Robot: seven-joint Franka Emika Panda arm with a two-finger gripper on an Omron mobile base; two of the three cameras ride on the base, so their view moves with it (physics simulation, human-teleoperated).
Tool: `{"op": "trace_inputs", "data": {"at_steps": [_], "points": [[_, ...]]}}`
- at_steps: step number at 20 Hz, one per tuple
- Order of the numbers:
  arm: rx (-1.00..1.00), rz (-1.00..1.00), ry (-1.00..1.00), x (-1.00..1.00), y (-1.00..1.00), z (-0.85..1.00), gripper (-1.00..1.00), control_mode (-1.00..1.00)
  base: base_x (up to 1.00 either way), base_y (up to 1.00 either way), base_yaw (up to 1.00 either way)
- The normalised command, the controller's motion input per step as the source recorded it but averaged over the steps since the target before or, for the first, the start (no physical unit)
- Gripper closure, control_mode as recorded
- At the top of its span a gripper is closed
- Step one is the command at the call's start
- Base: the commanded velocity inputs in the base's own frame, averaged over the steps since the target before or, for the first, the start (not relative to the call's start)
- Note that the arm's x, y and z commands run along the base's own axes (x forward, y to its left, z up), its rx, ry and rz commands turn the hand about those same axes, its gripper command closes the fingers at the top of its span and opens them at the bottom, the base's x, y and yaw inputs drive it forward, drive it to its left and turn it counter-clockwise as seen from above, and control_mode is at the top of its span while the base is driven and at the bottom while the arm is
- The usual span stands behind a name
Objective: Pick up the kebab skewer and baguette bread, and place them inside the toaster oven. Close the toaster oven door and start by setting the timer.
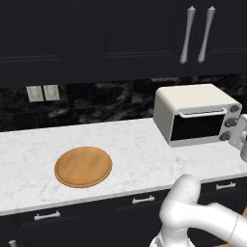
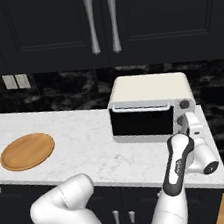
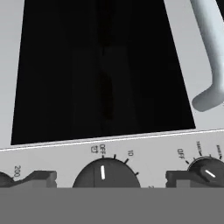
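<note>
Near the right end of the counter [image 1: 135, 144] sits the toaster oven [image 1: 193, 113], close to the back wall. Its glass door [image 2: 141, 122] is shut, with the silver handle [image 2: 142, 107] along the top. Toward the left end lies a round wooden board [image 1: 83, 166], well apart from the oven. From the right base camera, the gripper [image 2: 190, 125] is right at the oven's knob side. Up close, the hand camera shows what the others cannot: two dark finger tips [image 3: 39, 178] spread wide on either side of a knob [image 3: 106, 173], holding nothing, with its white mark pointing up, and a second knob [image 3: 208, 170] beside it.
</note>
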Motion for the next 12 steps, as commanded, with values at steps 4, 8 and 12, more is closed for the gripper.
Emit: {"op": "trace_inputs", "data": {"at_steps": [4, 8, 12], "points": [[-0.01, 0.0, 0.0, 0.3, -0.09, -0.08, -1.0, -1.0, 0.0, 0.0, 0.0], [-0.01, 0.0, 0.0, 0.16, -0.25, -0.07, -1.0, -1.0, 0.0, 0.0, 0.0], [-0.01, 0.0, 0.0, 0.11, -0.24, -0.1, -1.0, -1.0, 0.0, 0.0, 0.0]]}}
